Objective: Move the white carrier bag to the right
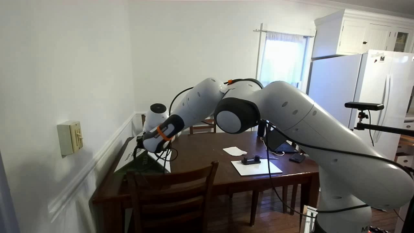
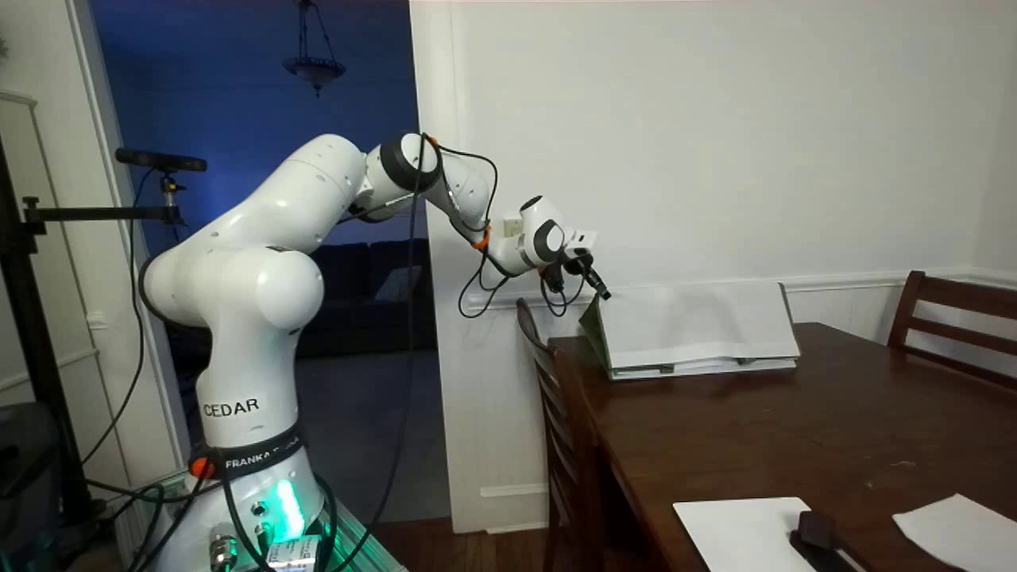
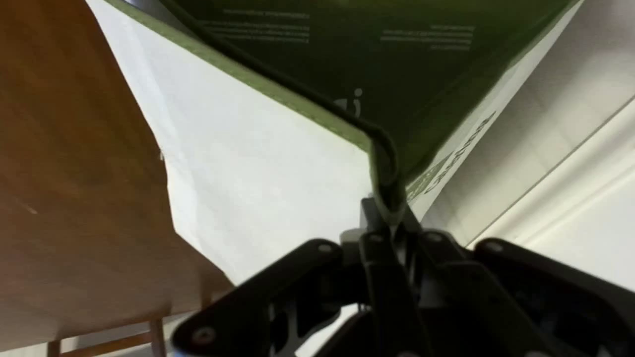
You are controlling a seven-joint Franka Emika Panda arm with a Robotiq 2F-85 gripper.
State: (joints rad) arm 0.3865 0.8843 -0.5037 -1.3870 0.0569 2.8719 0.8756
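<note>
The fingers [image 3: 375,258] pinch a top corner of the white carrier bag [image 2: 699,322], which rests along the wall-side edge of the table [image 2: 866,405]; grasp seemingly done, rightward move apparently left.

A: What's lying on the table [image 2: 858,413]?
B: White board [image 1: 258,170], w/ a black thing [image 1: 251,160] sitting on it. Paper [image 1: 234,151] is lying nr it, a laptop [image 1: 284,148] is standing open, & a flat dark thing [image 1: 297,157] is lying just beside that.
A: Chairs?
B: Nr chair [image 1: 194,174] is standing at the table's edge; far chair [image 2: 969,300] is showing past it.
A: Bg?
B: Cabinet [image 1: 354,35] is hanging above the fridge [image 1: 378,84], & a window [image 1: 283,61] is glowing close by. Switch [image 1: 72,137] is sticking out of the wall [image 1: 71,64]. In the blue rm [image 2: 238,111], a lamp [image 2: 315,71] is hanging & a dark sofa [image 2: 349,294] is showing.
</note>
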